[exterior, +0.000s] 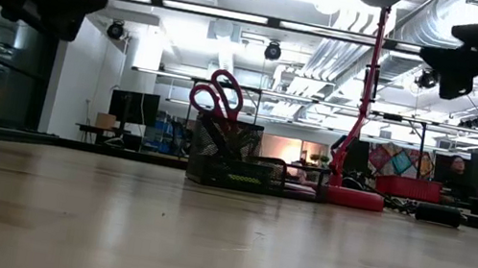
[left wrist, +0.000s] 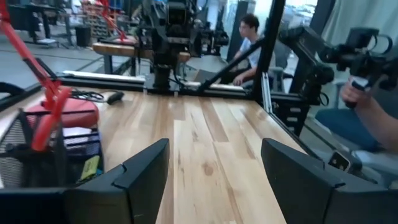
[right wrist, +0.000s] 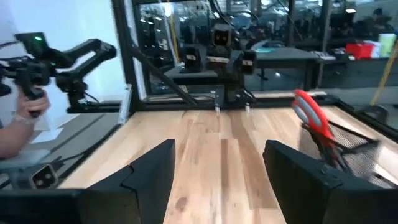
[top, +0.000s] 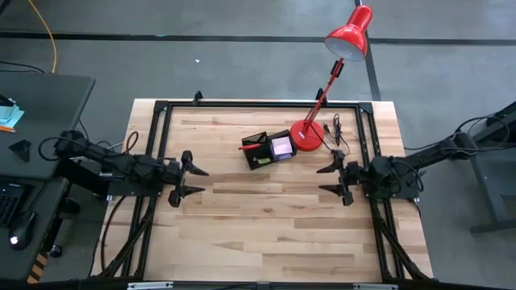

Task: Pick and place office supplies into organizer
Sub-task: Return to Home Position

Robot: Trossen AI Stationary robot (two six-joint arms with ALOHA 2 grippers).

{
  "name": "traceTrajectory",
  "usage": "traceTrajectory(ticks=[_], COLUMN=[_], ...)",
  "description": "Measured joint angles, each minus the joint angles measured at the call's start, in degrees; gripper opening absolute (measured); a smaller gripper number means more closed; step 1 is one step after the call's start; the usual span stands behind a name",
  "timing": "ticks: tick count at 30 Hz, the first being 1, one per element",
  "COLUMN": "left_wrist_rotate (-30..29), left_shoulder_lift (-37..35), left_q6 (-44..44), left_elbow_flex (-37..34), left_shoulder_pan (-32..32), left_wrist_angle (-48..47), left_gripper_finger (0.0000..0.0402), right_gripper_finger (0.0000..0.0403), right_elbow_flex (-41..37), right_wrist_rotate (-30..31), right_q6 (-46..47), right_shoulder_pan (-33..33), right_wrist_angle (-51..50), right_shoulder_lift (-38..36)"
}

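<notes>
Nearest me runs the front of the wooden tabletop (top: pixel 258 242). Halfway across, the left arm (top: pixel 129 167) and the right arm (top: pixel 395 177) hang above its two sides, facing each other, each with its jaws spread open and gripping nothing. Farther back, near the middle, the black organizer (top: pixel 268 149) stands just beside the red lamp's (top: pixel 307 135) round base. Red-handled scissors (exterior: pixel 217 97) stick up from it, handles uppermost, and a purple sticky-note pad (top: pixel 281 147) lies in its lamp-side compartment.

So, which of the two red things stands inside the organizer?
The red-handled scissors, handles up in the black organizer; the red desk lamp stands beside it.
</notes>
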Motion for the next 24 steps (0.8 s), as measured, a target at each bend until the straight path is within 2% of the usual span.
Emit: traceTrajectory(ticks=[12, 20, 24], left_wrist_rotate=[-1.4, -3.4, -3.6], left_shoulder_lift=[-11.5, -16.8, -20.3], left_q6=[0.4, 1.4, 1.4], left_elbow_flex=[0.0, 0.0, 0.1], left_shoulder_pan=[0.0, 0.0, 0.0], left_wrist_angle=[-10.7, -16.0, -20.2], left_gripper_finger=[0.0244, 0.0244, 0.0244], right_gripper_finger=[0.0236, 0.0236, 0.0236], right_elbow_flex=[0.0, 0.0, 0.2], right_wrist_rotate=[-3.6, -4.9, -4.7], right_q6=[-0.2, -3.6, -2.3], right_shoulder_pan=[-4.6, -4.7, -4.7], right_wrist_angle=[-16.6, -25.3, -27.8], right_shoulder_lift=[-14.9, -27.8, -27.5])
